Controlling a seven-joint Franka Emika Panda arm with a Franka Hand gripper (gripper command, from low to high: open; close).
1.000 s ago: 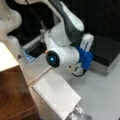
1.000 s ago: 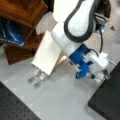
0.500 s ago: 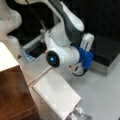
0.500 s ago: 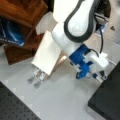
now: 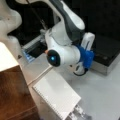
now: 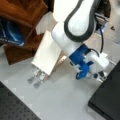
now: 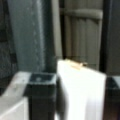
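Note:
A white flat slab (image 6: 47,51), like a thick book, lies tilted with its upper end against the wooden shelf (image 6: 22,15). Two small metal pieces (image 6: 36,78) stick out of its lower end. From another side in a front view, the slab (image 5: 56,96) has a ridged edge. In the wrist view my gripper (image 7: 75,100) has another white thing filling the gap between its dark fingers (image 7: 40,95). That thing's far edge is tan. In one front view the white arm with its blue wrist mount (image 6: 81,61) hides the fingers.
A blue book (image 6: 10,32) lies in the wooden shelf. A black box (image 6: 107,95) stands at a front view's right, and a dark perforated mat (image 6: 12,105) at its bottom left. A brown wooden block (image 5: 12,92) and a black tray (image 5: 107,50) flank the arm.

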